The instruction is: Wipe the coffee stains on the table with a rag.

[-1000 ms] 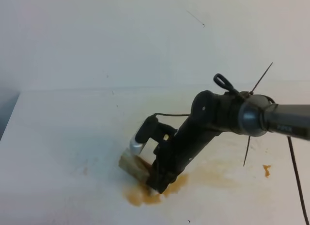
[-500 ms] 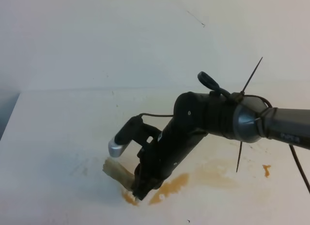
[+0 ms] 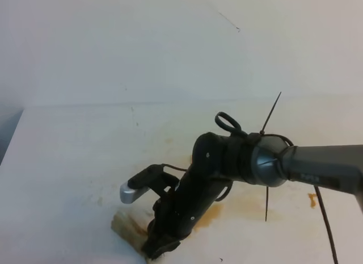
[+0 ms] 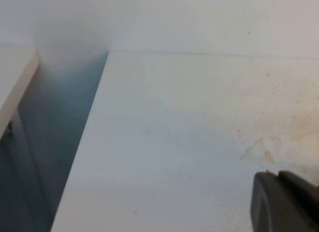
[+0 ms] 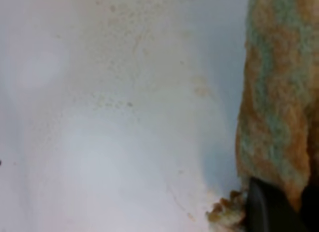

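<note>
Worktop (image 3: 68, 150) white and wide, backed by a pale wall, with a dark gap past the left edge in the left wrist view. Black cable and thin cable-tie ends sticking out around the right arm's wrist joint. Silver-tipped black stub (image 3: 131, 193) jutting left from the arm, just above the rag.

Right arm reaching down from the right of the high view, blocking the middle of the coffee stains (image 3: 207, 216); only an orange-brown patch beside the arm and a paler tan smear further right visible, plus a small brown drop (image 3: 311, 200) well apart near the right edge.

Right claw (image 3: 160, 247) pressed to the worktop at the bottom edge of the high view, narrowly parted and clamped on the rag (image 3: 126, 227). Rag lying flat, tan with brown streaks, stretching left from the claw tips.

Right wrist view alone showing the rag's texture up close: fuzzy cloth (image 5: 276, 92) blotched brown and greenish, hanging along the right side with one dark fingertip (image 5: 266, 207) beneath it, over faint tan speckles on the worktop.

Left wrist view alone showing a corner of the left claw (image 4: 284, 202), a dark block at lower right; cannot tell how far open. Faint tan ring marks nearby on the worktop.
</note>
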You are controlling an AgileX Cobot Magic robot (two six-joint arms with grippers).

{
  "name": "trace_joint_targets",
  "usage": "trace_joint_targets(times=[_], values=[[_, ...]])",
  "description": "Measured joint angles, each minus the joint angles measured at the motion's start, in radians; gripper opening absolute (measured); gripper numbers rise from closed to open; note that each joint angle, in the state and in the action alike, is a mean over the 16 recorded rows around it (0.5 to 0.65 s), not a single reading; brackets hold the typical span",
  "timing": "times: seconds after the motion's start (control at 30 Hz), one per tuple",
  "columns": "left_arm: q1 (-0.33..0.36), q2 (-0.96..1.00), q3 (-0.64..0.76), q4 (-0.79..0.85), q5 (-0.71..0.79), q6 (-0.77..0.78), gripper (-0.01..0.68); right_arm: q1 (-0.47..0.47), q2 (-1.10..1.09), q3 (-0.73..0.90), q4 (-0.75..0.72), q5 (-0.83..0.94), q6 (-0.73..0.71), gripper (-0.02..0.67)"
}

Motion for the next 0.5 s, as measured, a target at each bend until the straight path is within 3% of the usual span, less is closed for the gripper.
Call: trace_joint_targets(times=[0.23, 0.5], values=[[0.0, -0.002, 0.002, 0.0, 0.0, 0.0, 0.0, -0.073, -0.068, 0.164, 0.024, -0.096, 0.024, 0.046], [0.0, 0.0, 0.005, 0.0, 0.0, 0.0, 0.0, -0.219, -0.187, 0.373, 0.039, -0.224, 0.029, 0.046]])
